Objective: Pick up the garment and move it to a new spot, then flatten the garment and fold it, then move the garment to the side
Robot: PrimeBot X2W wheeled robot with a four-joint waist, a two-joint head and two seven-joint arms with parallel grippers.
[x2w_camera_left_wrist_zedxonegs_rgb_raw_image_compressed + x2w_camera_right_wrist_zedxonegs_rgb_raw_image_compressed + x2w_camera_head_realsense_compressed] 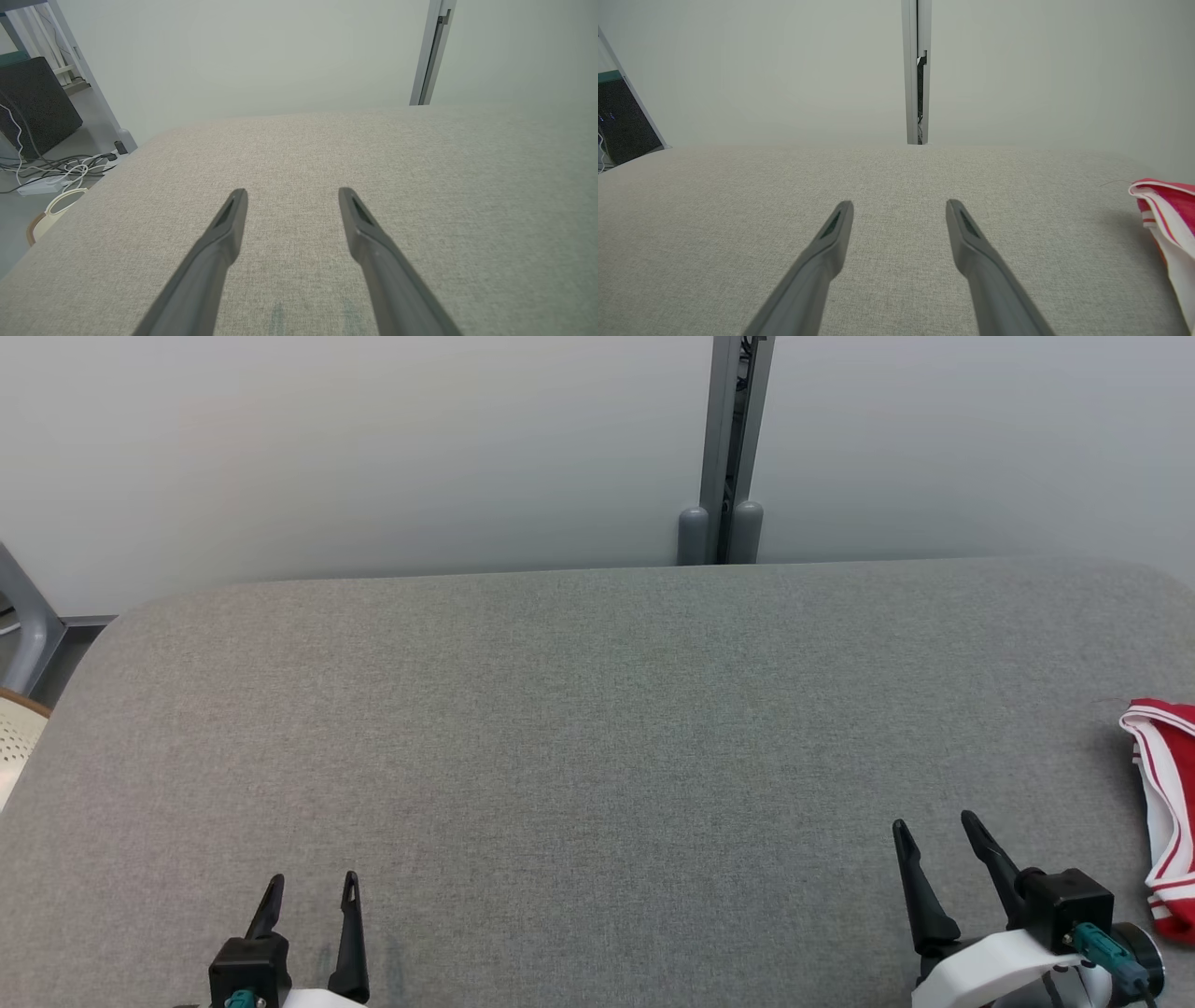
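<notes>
Both claws gaping, nothing held: left claw at the lower left of the head view, right claw at the lower right.

My long, dark, tapering fingers stand apart over a grey woven tabletop with rounded corners and a fine, even weave. At the right edge of the frame, near my right claw but not touching it, lies the garment, red fabric with white stripes and a white band, bunched in soft folds. A slim grey metal post rises against the smooth pale wall at top centre.
</notes>
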